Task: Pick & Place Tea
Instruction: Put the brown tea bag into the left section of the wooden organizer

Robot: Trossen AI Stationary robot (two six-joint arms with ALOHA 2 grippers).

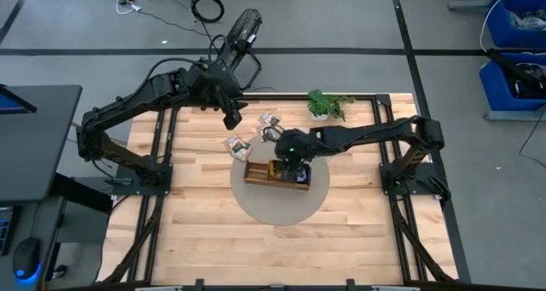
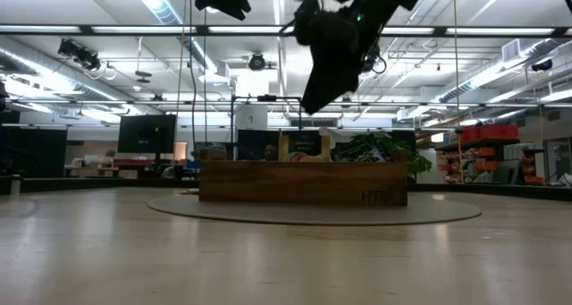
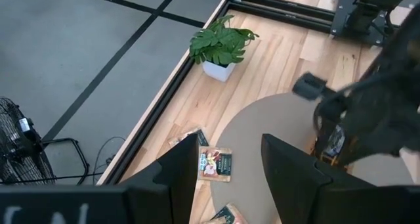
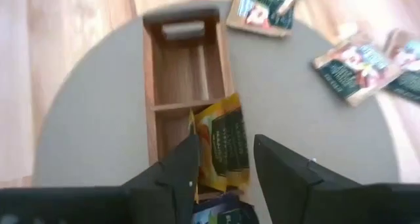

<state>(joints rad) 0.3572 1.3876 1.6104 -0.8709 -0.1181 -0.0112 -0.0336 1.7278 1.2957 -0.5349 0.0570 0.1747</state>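
Observation:
A long wooden tray (image 1: pixel 275 173) with three compartments lies on a round grey mat (image 1: pixel 256 201). A yellow tea packet (image 4: pixel 223 145) stands tilted in the middle compartment, and a blue packet (image 4: pixel 220 214) lies in the one nearest the right arm. My right gripper (image 4: pixel 226 165) hangs open just above the yellow packet, one finger to each side of it, apart from it. Three loose tea packets (image 1: pixel 237 144) (image 1: pixel 269 119) (image 1: pixel 267 130) lie flat left of and behind the tray. My left gripper (image 3: pixel 230 171) waits open, high over those loose packets.
A small potted plant (image 1: pixel 327 106) stands at the table's far edge behind the tray. Black frame rails (image 1: pixel 375 99) run along the table's far and side edges. The tray's end compartment farthest from the right arm (image 4: pixel 187 69) holds nothing. Bare wood (image 1: pixel 281 248) stretches toward the near edge.

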